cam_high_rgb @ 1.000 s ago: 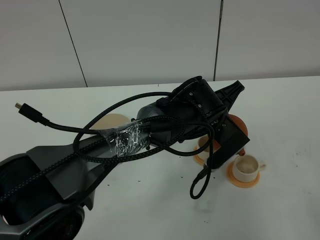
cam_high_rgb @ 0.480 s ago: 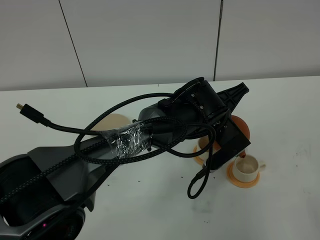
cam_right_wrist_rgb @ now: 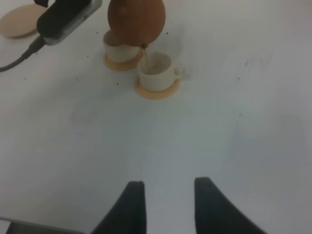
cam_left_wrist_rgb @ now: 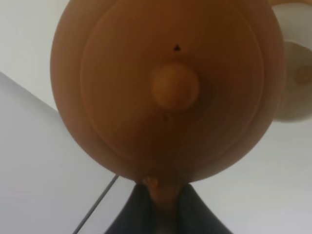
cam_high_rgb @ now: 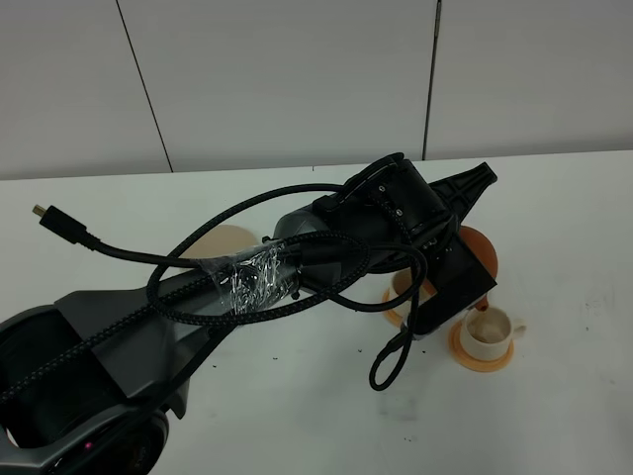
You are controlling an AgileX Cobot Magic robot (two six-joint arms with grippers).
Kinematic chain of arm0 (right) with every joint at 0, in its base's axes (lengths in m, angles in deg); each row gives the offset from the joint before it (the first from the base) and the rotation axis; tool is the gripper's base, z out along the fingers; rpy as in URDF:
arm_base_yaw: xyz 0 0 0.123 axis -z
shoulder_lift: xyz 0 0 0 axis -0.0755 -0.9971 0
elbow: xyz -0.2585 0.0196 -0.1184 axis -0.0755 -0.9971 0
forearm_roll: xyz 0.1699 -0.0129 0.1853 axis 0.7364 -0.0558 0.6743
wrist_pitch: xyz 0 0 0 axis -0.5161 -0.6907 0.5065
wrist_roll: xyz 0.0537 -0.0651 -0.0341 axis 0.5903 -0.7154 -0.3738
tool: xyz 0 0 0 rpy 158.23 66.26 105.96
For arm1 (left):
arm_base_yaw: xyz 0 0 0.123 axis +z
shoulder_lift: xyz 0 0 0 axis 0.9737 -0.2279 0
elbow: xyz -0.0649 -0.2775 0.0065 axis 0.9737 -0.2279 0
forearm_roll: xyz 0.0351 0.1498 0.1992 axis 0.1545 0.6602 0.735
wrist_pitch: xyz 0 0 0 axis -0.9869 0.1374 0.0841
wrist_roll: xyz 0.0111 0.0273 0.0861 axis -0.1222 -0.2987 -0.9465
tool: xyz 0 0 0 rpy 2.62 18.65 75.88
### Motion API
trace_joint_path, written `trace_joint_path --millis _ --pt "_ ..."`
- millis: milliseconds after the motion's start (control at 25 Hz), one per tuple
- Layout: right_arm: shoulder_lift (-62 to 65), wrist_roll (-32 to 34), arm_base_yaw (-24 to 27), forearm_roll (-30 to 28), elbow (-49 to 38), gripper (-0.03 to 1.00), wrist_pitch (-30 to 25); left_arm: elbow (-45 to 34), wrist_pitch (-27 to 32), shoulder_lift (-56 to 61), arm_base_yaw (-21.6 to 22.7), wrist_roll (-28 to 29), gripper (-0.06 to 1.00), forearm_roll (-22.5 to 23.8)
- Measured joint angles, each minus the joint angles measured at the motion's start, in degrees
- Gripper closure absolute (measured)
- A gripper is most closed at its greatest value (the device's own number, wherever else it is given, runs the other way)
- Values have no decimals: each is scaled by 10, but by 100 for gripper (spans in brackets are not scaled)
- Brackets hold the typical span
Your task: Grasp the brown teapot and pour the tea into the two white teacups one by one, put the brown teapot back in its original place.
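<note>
My left gripper [cam_left_wrist_rgb: 162, 204] is shut on the loop handle of the brown teapot [cam_left_wrist_rgb: 168, 87], whose lid and knob fill the left wrist view. From above, the teapot [cam_high_rgb: 477, 247] hangs tilted under my left arm, spout down over the right white teacup [cam_high_rgb: 490, 334]. A thin stream of tea [cam_right_wrist_rgb: 145, 52] falls from the teapot [cam_right_wrist_rgb: 136, 19] into that cup [cam_right_wrist_rgb: 156, 70]. The other white teacup [cam_right_wrist_rgb: 119, 48] stands just behind it and is half hidden by the arm [cam_high_rgb: 401, 285] in the high view. My right gripper [cam_right_wrist_rgb: 168, 204] stands open, well short of the cups, with nothing in it.
Each cup sits on an orange coaster [cam_high_rgb: 483, 360]. The pale beige saucer [cam_high_rgb: 223, 240] lies bare to the left, behind the arm's looping black cables [cam_high_rgb: 247, 287]. The left wrist camera housing [cam_right_wrist_rgb: 68, 17] hangs beside the teapot. White tabletop surrounds the cups.
The left arm has edged slightly to the right with the teapot, keeping it tipped over the right cup. The right gripper's earlier place is not shown.
</note>
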Motion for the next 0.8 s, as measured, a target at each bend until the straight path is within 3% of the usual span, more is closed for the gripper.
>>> trace_joint_path --millis 800 --pt "0 0 0 0 0 73 0 0 -38 -4 0 -26 77 1"
